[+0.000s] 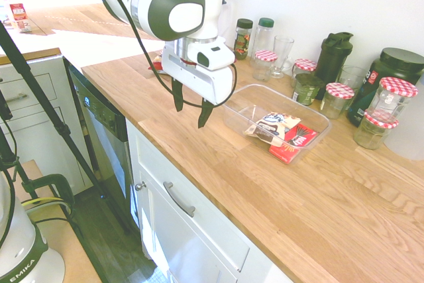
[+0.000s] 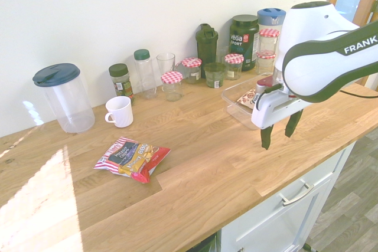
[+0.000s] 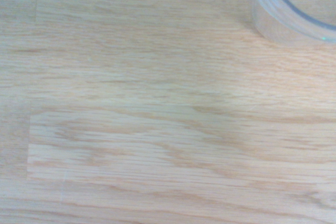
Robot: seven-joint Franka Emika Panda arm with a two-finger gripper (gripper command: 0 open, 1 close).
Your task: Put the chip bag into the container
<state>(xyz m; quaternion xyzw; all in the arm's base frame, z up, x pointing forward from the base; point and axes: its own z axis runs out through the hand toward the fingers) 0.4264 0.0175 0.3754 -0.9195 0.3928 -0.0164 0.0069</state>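
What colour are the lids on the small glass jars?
Red-and-white checked lids, clearest in the first exterior view.

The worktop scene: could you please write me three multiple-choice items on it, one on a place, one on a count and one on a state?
1. Where does the chip bag lie?
A. In the container
B. On the bare worktop, well apart from the container
C. In the gripper

2. How many packets lie in the container?
A. None
B. Two
C. Four

3. How is the gripper?
A. Open and empty, above the worktop
B. Shut on the chip bag
C. Shut on the container's rim

Answers:
1 B: the second exterior view shows the bag flat on the wood, far along the worktop from the container.
2 B: a white-and-brown packet and a red packet are inside.
3 A: the fingers stand apart with nothing between them, beside the container.
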